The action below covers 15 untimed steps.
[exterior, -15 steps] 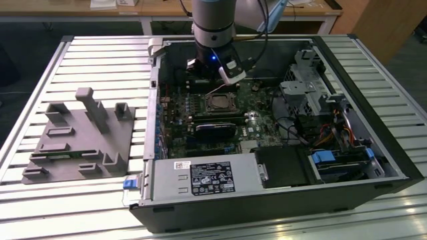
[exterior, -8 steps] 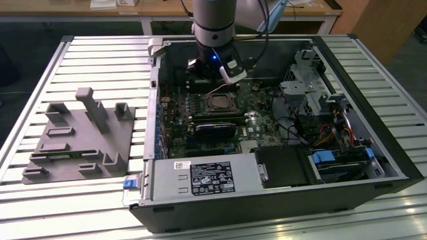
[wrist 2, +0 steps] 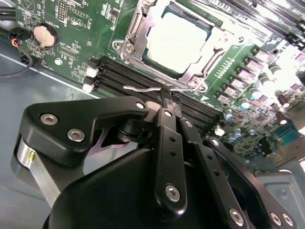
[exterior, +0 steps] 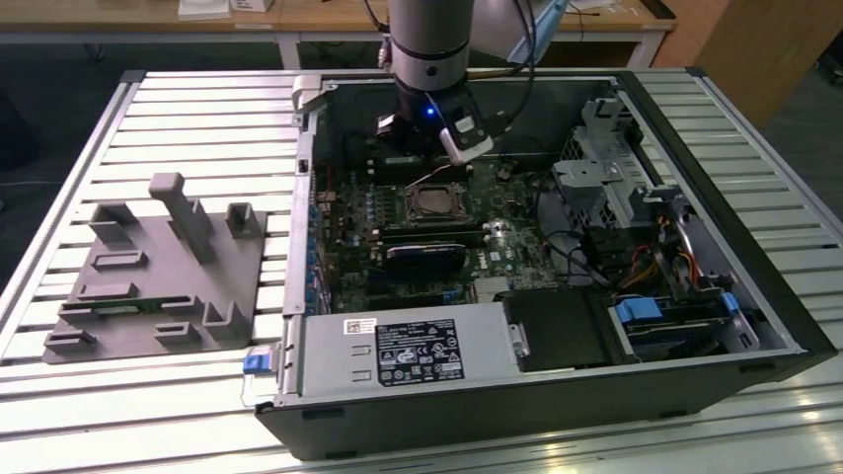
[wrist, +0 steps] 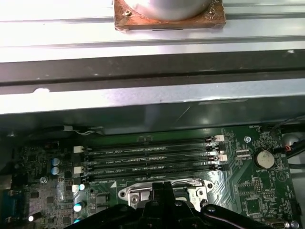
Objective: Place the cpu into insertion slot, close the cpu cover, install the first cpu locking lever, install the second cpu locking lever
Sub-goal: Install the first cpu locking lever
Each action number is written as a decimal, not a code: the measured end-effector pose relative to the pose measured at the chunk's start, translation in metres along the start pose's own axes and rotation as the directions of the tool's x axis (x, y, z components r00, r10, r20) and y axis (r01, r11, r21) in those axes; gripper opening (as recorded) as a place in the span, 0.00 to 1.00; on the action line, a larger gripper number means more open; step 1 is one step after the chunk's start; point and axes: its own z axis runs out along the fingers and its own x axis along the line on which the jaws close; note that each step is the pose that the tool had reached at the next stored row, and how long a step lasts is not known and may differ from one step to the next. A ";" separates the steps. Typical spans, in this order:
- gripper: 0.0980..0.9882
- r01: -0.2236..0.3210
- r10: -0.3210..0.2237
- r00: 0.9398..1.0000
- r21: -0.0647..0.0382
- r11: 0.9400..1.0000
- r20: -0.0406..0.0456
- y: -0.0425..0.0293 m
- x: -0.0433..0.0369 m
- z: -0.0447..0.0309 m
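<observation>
Exterior view: open black computer case [exterior: 527,395] lies on its side on the slatted aluminium counter [exterior: 197,109]. A grey moulded parts fixture [exterior: 158,267] sits at the exterior view's left. The arm hangs inside the case, with the end effector [exterior: 437,156] just beside the square silver-rimmed insertion slot [exterior: 409,205].

Second wrist view: pale silvery square cpu [wrist 2: 177,40] sits in the slot on the green circuit board [wrist 2: 71,47]. Thin silvery cpu cover [wrist 2: 212,45] frames it and looks lowered, so placing and closing look done. End effector fingers are drawn together, their tip at a thin silvery wire lever [wrist 2: 143,88] beside the long black memory slots [wrist 2: 121,72]. The lever is not pinched; cannot tell whether it is pressed. Lever work looks unfinished.

First wrist view: closed tip [wrist: 164,195] hangs at the cover's edge, memory slots [wrist: 147,160] just beyond.
</observation>
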 end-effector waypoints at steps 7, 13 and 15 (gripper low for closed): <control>0.01 -0.005 0.005 1.000 0.004 1.000 0.002 0.0024 -0.0008 0.0096; 0.01 -0.009 0.009 1.000 0.007 1.000 0.003 0.0048 -0.0017 0.0147; 0.01 -0.011 0.011 1.000 0.008 1.000 0.003 0.0059 -0.0018 0.0160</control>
